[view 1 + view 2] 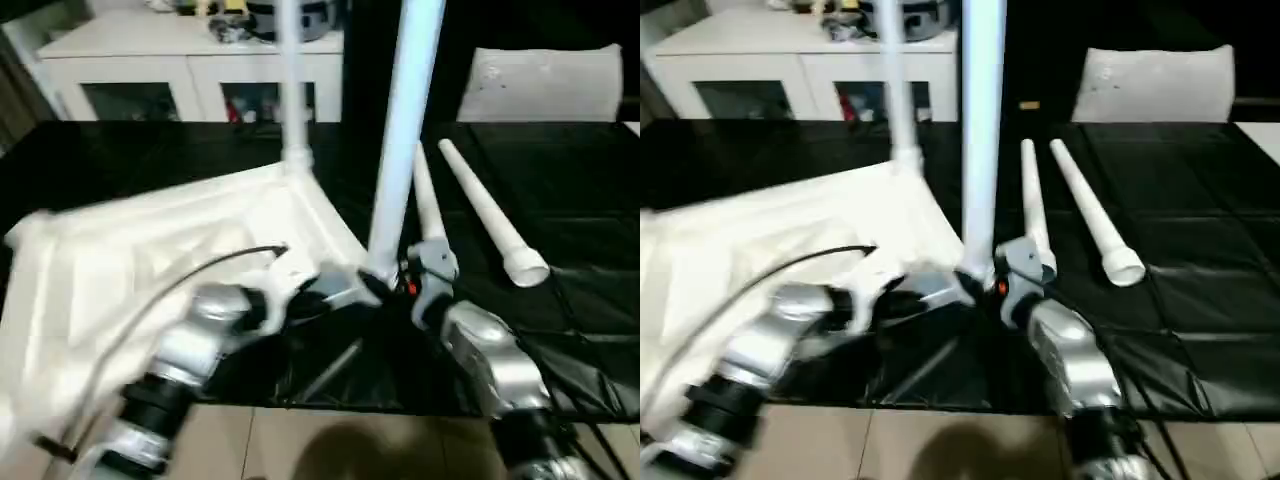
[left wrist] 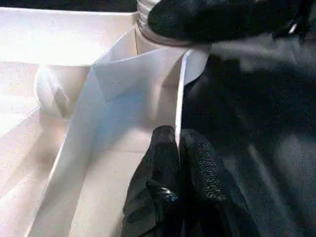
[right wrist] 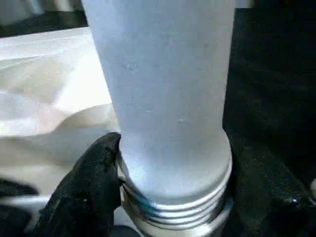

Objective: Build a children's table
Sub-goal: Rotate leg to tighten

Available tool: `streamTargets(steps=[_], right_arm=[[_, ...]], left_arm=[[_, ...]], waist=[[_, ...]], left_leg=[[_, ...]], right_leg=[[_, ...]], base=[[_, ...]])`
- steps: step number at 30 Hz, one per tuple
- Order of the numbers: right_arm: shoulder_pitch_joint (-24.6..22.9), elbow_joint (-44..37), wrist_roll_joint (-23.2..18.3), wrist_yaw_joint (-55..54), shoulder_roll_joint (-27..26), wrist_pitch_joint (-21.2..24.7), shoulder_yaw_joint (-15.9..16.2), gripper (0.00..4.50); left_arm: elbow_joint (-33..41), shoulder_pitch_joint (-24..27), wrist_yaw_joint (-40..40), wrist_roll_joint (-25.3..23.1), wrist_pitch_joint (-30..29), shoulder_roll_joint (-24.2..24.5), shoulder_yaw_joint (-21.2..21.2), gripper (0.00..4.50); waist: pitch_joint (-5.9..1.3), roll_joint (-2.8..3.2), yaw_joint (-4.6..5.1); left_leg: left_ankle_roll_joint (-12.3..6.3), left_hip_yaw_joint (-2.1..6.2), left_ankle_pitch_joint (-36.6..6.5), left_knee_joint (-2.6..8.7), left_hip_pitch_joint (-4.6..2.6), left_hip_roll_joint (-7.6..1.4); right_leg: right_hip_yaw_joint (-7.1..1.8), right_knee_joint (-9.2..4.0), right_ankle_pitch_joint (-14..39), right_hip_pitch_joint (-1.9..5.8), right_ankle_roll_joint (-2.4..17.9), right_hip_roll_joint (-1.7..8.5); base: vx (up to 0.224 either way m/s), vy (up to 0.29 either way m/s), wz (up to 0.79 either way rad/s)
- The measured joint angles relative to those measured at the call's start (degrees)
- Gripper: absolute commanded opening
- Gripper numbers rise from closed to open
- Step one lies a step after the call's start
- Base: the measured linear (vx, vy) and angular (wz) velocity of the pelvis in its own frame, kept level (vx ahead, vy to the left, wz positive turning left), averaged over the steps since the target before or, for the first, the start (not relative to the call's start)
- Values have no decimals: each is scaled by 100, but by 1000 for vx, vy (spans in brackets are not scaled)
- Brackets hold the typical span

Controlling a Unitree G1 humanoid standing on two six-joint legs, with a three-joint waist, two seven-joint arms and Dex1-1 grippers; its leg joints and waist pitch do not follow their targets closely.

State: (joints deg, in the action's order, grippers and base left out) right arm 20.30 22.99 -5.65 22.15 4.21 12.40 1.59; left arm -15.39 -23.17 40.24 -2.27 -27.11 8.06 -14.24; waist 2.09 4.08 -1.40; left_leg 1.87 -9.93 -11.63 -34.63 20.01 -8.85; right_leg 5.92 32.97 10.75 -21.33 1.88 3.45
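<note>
Left gripper [image 2: 177,148] jaws clamped on children's table [image 1: 150,250] rim wall. Right gripper [image 1: 395,285] jaws clamped around upright leg [image 1: 405,130] base.

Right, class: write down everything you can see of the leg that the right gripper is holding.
The leg is a long, pale, smooth plastic-looking tube standing nearly upright, leaning slightly, at the near corner of the upturned white tabletop. Its thick lower end carries ridged screw threads, visible in the right wrist view, still exposed above the corner socket. The right gripper grips it low down, one black finger pressed against its side. Its top runs past the picture edge.
</note>
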Motion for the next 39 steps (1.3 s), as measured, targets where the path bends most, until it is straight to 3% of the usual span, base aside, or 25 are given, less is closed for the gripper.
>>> streamTargets(steps=[2,6,14,18,22,25,35,39], right_arm=[[142,181,3,-299,-162,-24,-185,330],[77,110,-71,-218,-188,-163,-204,367],[-447,-527,-239,833,234,-287,130,447],[-505,-789,-345,1260,517,-289,168,447],[-512,-1128,-400,2097,1211,-361,283,447],[-513,-1176,-532,2518,1427,-320,321,447],[-264,-1228,-690,4235,2140,-144,1004,447],[-89,-982,-577,4491,2130,-212,1211,447]], left_arm=[[33,0,-365,-78,-139,-277,33,0],[91,-18,-532,-185,-190,-346,26,0],[184,-128,-99,-170,6,314,-103,0],[210,-125,322,-139,218,692,-159,0],[208,-91,1240,9,644,1382,-272,0],[157,-61,1799,52,1004,1741,-363,0],[-290,-269,3206,138,2094,2405,-686,0],[-364,-369,3493,138,2301,2448,-819,0]], waist=[[1,2,-18],[0,2,-22],[-3,7,-42],[-3,8,-84],[-3,8,-134],[-2,6,-168],[-1,-18,-269],[-4,-27,-380]], left_leg=[[-4,0,-2,3,7,2],[-24,0,-18,26,19,2],[-51,4,-2,71,98,-28],[-51,7,-1,60,106,-30],[-50,8,-2,48,98,-29],[-48,8,-2,48,92,-29],[-46,6,-3,46,84,-29],[-46,5,-2,43,64,-29]], right_leg=[[-2,1,0,-5,0,0],[-1,6,-17,-12,3,-1],[31,18,-54,-91,36,-23],[38,18,-57,-106,41,-20],[39,17,-60,-101,43,-16],[38,19,-55,-92,33,-16],[37,22,-43,-70,12,-15],[37,23,-44,-71,14,-14]], base=[[0,0,0],[0,0,0],[0,0,0],[0,0,0],[0,0,0],[0,0,0],[0,0,0],[0,0,0]])
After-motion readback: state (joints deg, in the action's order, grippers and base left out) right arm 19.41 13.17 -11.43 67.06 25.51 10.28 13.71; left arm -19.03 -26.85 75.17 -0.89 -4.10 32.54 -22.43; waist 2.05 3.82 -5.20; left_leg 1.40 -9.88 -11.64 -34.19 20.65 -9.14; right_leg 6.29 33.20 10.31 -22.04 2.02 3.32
